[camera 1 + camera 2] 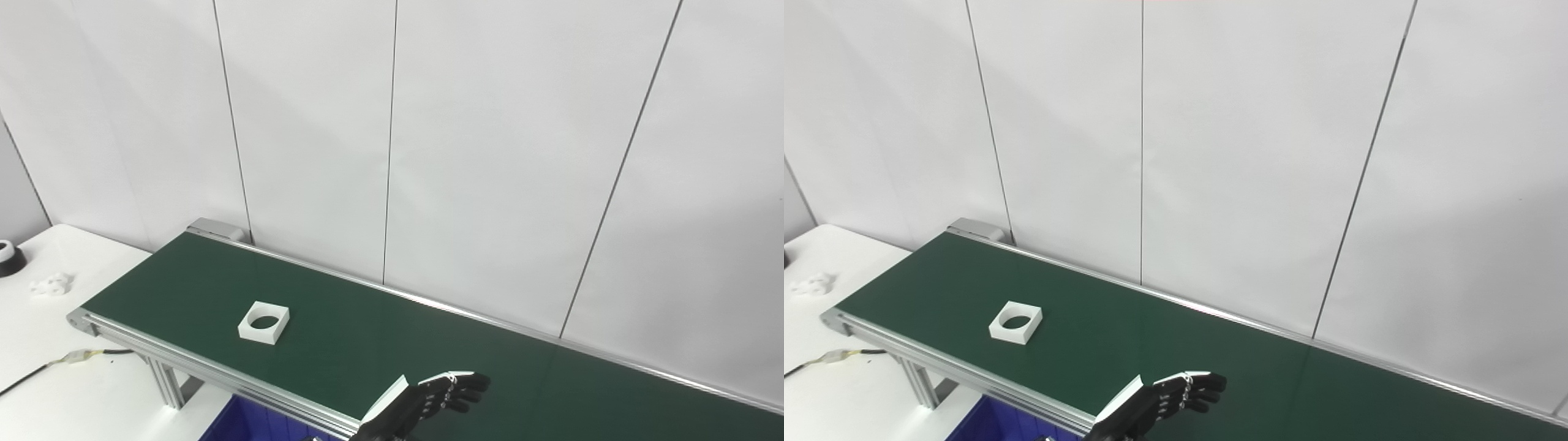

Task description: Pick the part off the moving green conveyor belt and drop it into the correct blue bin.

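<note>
Down at the bottom edge, one black hand reaches up over the near rail of the green conveyor belt; its arm comes in near the middle of the picture, so which side it belongs to cannot be told for sure, though it reads as the left. The fingers stretch forward, lying close together and slightly curled, and they grip nothing; the thumb is not clearly seen. No second hand shows.

The part, a flat white square block with a round hole through it, lies on the belt well to the left of the hand, near the belt's left end and apart from the fingers.

Below the near rail, a corner of a blue bin peeks out at the bottom edge. Left of the belt stands the white table, carrying a small white lumpy piece, a black-and-white round object at the far left edge, and a cable.
</note>
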{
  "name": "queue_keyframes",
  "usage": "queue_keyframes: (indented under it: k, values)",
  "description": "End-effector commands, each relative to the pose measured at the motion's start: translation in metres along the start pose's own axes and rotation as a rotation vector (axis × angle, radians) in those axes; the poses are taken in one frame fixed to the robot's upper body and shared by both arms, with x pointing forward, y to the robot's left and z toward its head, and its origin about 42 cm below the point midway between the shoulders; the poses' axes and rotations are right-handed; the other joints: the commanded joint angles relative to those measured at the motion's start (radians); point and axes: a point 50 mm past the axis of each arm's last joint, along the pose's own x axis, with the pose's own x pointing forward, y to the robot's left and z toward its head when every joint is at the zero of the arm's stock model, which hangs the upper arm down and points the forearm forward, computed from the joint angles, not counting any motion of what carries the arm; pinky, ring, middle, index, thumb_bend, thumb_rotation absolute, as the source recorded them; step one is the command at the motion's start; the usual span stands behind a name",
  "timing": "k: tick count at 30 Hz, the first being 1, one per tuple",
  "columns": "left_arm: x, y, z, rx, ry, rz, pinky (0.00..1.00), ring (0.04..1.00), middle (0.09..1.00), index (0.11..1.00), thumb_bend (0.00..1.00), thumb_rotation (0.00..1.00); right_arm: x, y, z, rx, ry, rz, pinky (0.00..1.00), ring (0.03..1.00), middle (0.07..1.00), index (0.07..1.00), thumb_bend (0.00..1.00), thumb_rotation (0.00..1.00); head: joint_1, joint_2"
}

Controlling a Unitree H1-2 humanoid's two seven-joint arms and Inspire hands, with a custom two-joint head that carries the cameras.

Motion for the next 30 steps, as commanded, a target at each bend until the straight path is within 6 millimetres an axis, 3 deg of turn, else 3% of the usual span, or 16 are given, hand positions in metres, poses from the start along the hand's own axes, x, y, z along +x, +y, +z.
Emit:
queue_keyframes:
  k: [1, 10, 20, 23, 30]
  values:
    - [0.018, 0.007, 0.014, 0.024, -0.064, 0.001, 0.81, 0.834, 0.857, 0.835, 0.95, 0.32, 0.007, -0.006, 0.014, 0.0, -0.097, -0.006, 0.76, 0.829, 0.849, 0.898, 0.66, 0.5, 0.004, 0.002]
    - [0.041, 0.022, 0.021, 0.076, -0.05, -0.018, 0.82, 0.824, 0.847, 0.822, 0.96, 0.32, 0.006, -0.007, 0.014, -0.003, -0.097, -0.009, 0.76, 0.832, 0.848, 0.904, 0.62, 0.47, 0.019, 0.004]
    - [0.056, 0.05, 0.03, 0.195, -0.031, -0.025, 0.81, 0.829, 0.841, 0.815, 0.99, 0.32, 0.007, -0.006, 0.014, -0.008, -0.097, -0.003, 0.76, 0.828, 0.846, 0.903, 0.61, 0.48, -0.031, 0.021]
    - [0.056, 0.058, 0.035, 0.228, -0.025, -0.018, 0.81, 0.832, 0.848, 0.82, 1.0, 0.35, 0.007, -0.005, 0.014, -0.008, -0.1, 0.002, 0.75, 0.826, 0.845, 0.901, 0.62, 0.49, -0.057, 0.032]
    - [0.05, 0.073, 0.041, 0.228, -0.037, -0.003, 0.82, 0.838, 0.857, 0.826, 0.96, 0.31, 0.009, -0.001, 0.018, 0.003, -0.111, 0.002, 0.73, 0.805, 0.828, 0.876, 0.65, 0.47, -0.119, 0.058]
